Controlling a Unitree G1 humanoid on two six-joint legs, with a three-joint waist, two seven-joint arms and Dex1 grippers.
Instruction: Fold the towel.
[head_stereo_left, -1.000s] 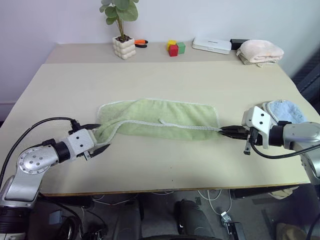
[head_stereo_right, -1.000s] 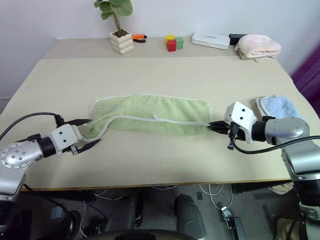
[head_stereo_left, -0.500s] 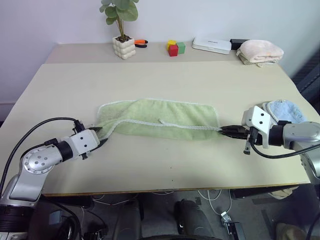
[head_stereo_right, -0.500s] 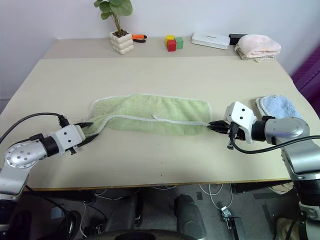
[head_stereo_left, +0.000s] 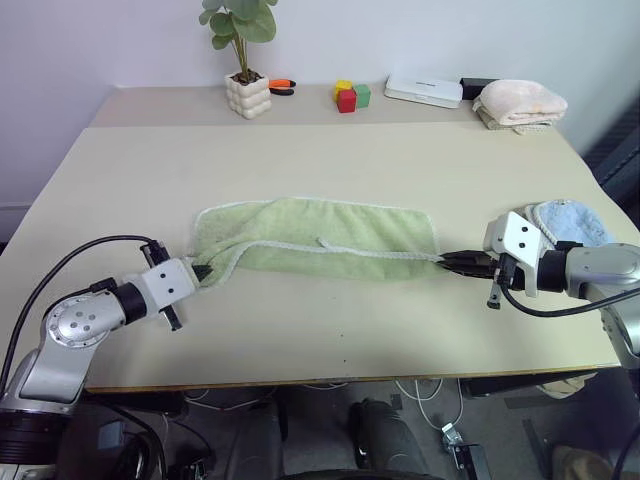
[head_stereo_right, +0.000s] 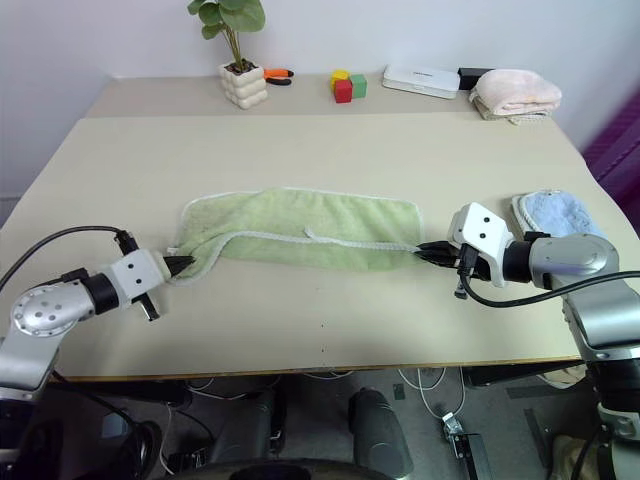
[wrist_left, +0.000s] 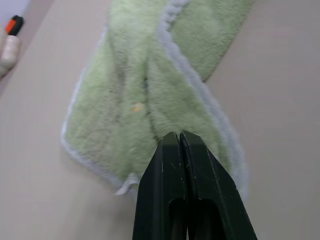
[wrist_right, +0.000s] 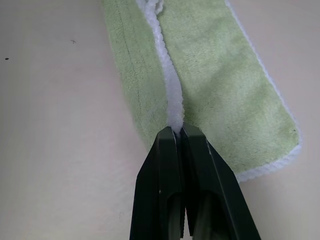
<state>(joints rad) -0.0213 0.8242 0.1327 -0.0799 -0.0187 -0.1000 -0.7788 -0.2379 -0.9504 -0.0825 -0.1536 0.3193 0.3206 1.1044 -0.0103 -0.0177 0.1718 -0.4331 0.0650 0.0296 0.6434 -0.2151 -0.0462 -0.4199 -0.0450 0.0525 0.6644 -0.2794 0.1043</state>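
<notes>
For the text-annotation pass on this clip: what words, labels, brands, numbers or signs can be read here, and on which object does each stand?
None can be read.
green towel: no writing or label shows.
white flat box: no marking can be made out.
coloured blocks: plain faces.
plant pot: plain.

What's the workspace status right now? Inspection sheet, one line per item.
Surface: beige table, flat.
Job's things: green towel folded lengthwise, lying mid-table.
Clutter: potted plant, colour blocks, white box, pink towel at far edge; blue towel at right.
Grippers: left tool shut on towel's left end; right tool shut on right end.
Cables: black cable on left arm.
Surroundings: white wall.
</notes>
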